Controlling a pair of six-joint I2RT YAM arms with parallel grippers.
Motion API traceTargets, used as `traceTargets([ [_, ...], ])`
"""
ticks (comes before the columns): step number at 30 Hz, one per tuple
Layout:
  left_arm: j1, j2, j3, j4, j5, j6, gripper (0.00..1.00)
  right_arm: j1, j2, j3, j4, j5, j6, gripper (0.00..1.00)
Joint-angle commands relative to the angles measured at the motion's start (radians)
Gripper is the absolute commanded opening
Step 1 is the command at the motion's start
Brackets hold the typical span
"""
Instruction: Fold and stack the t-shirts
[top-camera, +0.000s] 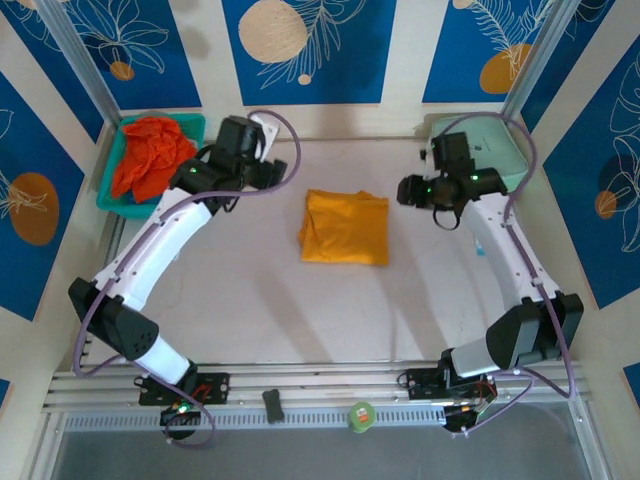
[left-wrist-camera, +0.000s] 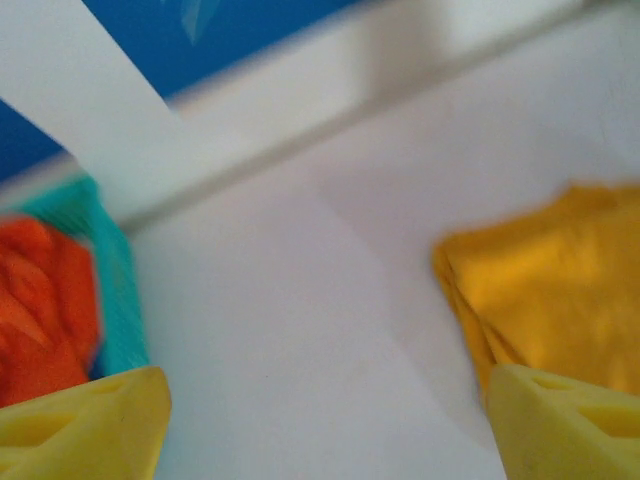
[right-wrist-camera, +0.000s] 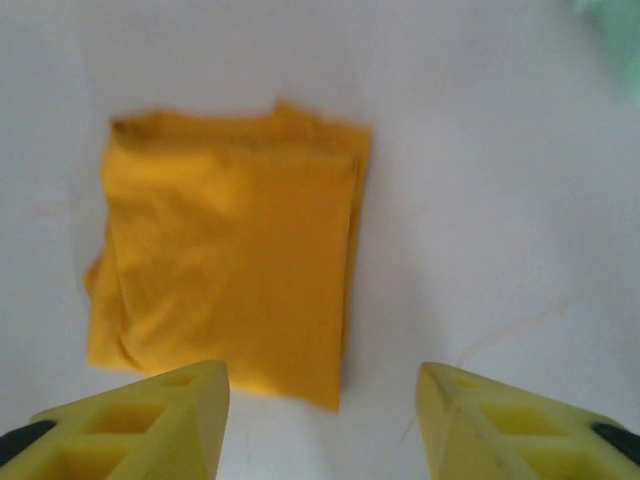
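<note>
Yellow-orange t-shirt: folded into a rough rectangle, soft matte cloth in several layers, lying flat near the middle of the tabletop, a little toward the far edge. Its edges are slightly uneven, with faint creases across the top layer.
Red-orange t-shirt: unfolded, a crumpled, wrinkled heap inside the teal basket.
Teal basket: ribbed plastic, at the far left corner of the tabletop.
Mint-green case: pale, smooth, rounded corners, at the far right corner.
Left gripper: yellow blocky fingers with hollow cells, spread wide with nothing between them, above bare tabletop between the basket and the folded shirt.
Right gripper: the same yellow fingers, jaws parted and holding nothing, just off the right edge of the folded shirt and apart from it.
Tabletop: plain white, smooth and matte.
</note>
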Motion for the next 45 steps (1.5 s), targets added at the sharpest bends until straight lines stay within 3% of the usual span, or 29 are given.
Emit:
traceTargets([
  [1, -0.062, 0.033, -0.079, -0.193, 0.073, -0.218, 0.78, 0.037, 0.02, -0.071, 0.003, -0.051, 0.127, 0.48],
  [8, -0.165, 0.193, -0.125, -0.097, 0.065, -0.33, 0.72, 0.09, 0.173, -0.156, 0.09, -0.008, 0.189, 0.47],
  [18, -0.18, 0.437, -0.081, 0.016, 0.055, -0.397, 0.66, 0.093, 0.382, -0.129, 0.167, -0.011, 0.196, 0.47],
  [22, -0.179, 0.512, -0.059, 0.053, 0.088, -0.4, 0.6, 0.092, 0.453, -0.106, 0.186, -0.023, 0.195, 0.4],
  [25, -0.176, 0.571, -0.029, 0.055, 0.101, -0.398, 0.54, 0.092, 0.503, -0.091, 0.194, -0.034, 0.194, 0.27],
  [28, -0.166, 0.616, -0.016, 0.054, 0.099, -0.405, 0.42, 0.085, 0.551, -0.07, 0.201, -0.054, 0.192, 0.0],
  [34, -0.113, 0.672, -0.035, 0.067, 0.095, -0.407, 0.23, 0.078, 0.628, -0.002, 0.194, -0.047, 0.179, 0.0],
  [39, -0.044, 0.725, 0.028, 0.05, 0.112, -0.37, 0.22, 0.062, 0.712, 0.13, 0.155, -0.069, 0.166, 0.0],
  [45, 0.034, 0.869, 0.299, -0.075, 0.128, -0.284, 0.22, 0.045, 0.869, 0.398, 0.072, -0.083, 0.145, 0.0],
])
